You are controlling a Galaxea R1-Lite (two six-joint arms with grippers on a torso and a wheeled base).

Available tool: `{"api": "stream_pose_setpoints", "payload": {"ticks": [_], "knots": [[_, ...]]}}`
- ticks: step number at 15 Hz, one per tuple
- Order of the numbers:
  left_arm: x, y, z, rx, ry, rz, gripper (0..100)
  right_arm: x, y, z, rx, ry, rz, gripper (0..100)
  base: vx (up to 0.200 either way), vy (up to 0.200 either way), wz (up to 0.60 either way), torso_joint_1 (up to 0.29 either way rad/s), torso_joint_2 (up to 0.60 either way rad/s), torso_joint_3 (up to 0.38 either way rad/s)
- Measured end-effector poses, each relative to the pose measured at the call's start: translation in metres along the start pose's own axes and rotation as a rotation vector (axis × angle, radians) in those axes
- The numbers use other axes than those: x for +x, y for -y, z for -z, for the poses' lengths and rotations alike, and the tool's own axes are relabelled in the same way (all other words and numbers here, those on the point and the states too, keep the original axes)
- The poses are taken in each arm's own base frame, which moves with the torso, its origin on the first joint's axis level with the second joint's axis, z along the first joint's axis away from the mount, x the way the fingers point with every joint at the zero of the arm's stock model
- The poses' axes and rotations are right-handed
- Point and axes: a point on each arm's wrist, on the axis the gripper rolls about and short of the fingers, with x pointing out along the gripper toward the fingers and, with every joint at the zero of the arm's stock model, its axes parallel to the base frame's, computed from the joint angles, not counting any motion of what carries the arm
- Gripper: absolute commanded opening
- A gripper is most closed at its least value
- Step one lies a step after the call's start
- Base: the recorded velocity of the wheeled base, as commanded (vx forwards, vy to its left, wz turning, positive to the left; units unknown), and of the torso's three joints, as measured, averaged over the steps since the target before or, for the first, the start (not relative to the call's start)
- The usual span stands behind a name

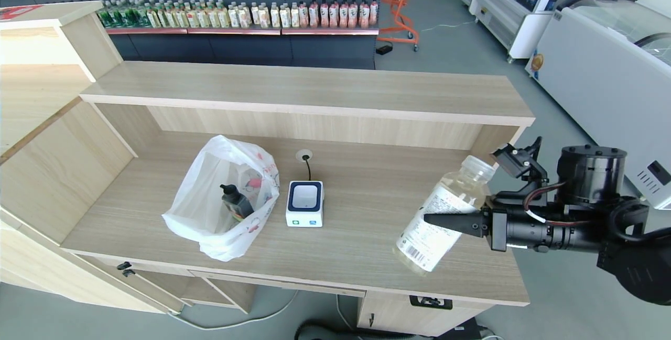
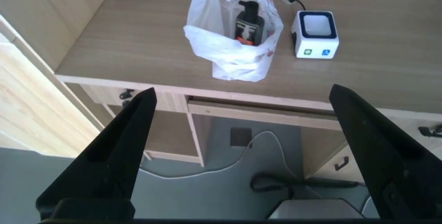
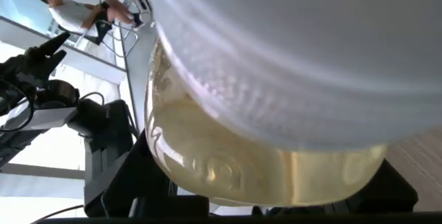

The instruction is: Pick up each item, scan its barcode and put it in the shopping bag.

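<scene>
Above woodgrain counter, clear bottle (tilted)

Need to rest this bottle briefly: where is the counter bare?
Widest bare counter lies right of the scanner, up to its right end. A smaller strip lies between the bag and the left side panel. Bag and scanner sit close: crowded there.
</scene>
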Motion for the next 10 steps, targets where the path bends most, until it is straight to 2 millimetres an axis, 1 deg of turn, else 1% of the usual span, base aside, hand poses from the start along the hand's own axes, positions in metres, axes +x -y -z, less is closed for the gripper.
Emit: {"api": "stream_pose_setpoints", "payload": {"ticks": [6, 10], "knots": [[0.0, 0.0, 0.0, 0.0, 0.0, 0.0, 100, 0.02, -0.033, -0.004, 0.005, -0.022, -0.121, 0, 0.0, 0.0, 0.0, 0.0, 0.0, 0.0], [0.0, 0.0, 0.0, 0.0, 0.0, 0.0, 100, 0.027, -0.044, -0.009, 0.008, -0.022, -0.159, 0, 0.0, 0.0, 0.0, 0.0, 0.0, 0.0]]}}
